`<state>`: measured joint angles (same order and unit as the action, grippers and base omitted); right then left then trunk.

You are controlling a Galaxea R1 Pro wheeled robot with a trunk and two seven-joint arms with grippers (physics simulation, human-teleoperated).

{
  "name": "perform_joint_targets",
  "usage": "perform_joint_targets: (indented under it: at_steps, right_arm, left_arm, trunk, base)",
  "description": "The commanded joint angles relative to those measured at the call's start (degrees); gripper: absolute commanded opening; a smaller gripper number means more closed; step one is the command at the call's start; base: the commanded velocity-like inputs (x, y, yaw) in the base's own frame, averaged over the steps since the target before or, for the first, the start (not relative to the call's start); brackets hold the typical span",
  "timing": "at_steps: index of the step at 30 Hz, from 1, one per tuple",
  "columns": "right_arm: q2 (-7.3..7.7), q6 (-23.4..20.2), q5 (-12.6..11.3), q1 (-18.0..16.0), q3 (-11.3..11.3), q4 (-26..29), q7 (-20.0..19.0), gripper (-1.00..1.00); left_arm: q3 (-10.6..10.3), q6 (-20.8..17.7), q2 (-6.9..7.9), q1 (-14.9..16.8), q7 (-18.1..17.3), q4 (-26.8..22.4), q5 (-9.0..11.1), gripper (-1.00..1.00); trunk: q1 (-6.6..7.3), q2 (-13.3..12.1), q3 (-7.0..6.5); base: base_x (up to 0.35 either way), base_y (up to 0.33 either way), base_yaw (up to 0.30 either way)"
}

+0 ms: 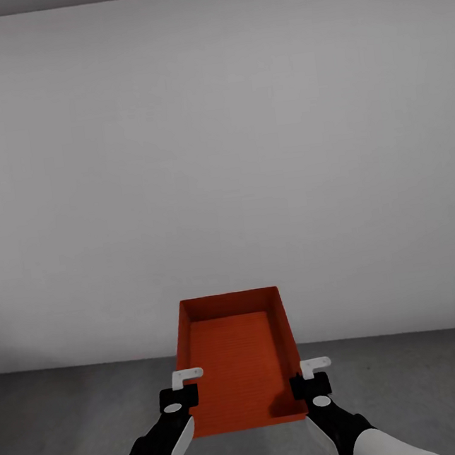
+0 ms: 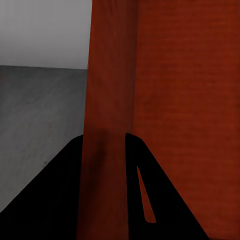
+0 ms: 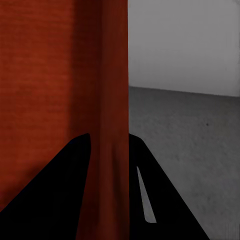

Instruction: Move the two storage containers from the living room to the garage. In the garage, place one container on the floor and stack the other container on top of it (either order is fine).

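The robot holds one orange-red container (image 1: pixel 240 357) out in front of its trunk, above the dark grey concrete floor (image 1: pixel 81 423) and facing a plain light grey wall (image 1: pixel 218 150), which fits the garage. The left gripper (image 1: pixel 182 390) pinches the bin's left side wall and the right gripper (image 1: pixel 311 377) pinches its right side wall; in both wrist views a thin orange wall runs between two black fingers (image 2: pixel 65 200), so the jaws on each side are closed on that wall. The bin is in the air, and in the head view it looks roughly level. The main risk, as I judge it, is that each hold is only a narrow pinch on a thin, smooth wall: if the two arms drift apart or together, or lower at different rates, the wall can slip out of one pair of jaws and the bin can swing or drop. Letting go if it is tilted could land it on an edge. I see no second bin here, so where this one ends up will decide how easy the stacking is.
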<state>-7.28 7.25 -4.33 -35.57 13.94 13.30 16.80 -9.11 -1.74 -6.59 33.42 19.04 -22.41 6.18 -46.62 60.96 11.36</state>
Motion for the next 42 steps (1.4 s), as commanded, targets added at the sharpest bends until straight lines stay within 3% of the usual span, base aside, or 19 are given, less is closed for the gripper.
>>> perform_joint_targets:
  at_steps: [1, 18, 42]
  right_arm:
    - [0.04, 0.07, -0.95, -0.03, -0.40, -0.11, -0.36, -1.00]
    - [-0.01, -0.01, -0.98, -0.03, -0.40, -0.12, -0.34, -1.00]
    - [-0.01, -0.14, -1.11, -0.03, -0.49, -0.16, -0.29, -1.00]
  left_arm:
    - [0.50, 3.68, 0.63, 0.06, 0.82, -0.27, -0.64, -1.00]
    - [0.50, 3.70, 0.62, 0.06, 0.80, -0.27, -0.64, -1.00]
    - [0.50, 3.68, 0.64, 0.06, 0.74, -0.27, -0.64, -1.00]
  trunk:
    - [-0.02, 0.06, 0.08]
    - [-0.02, 0.06, 0.22]
    - [-0.02, 0.06, 2.37]
  base:
    - [0.119, 0.000, 0.000]
    - [0.014, 0.000, 0.000]
    - [0.000, 0.000, 0.000]
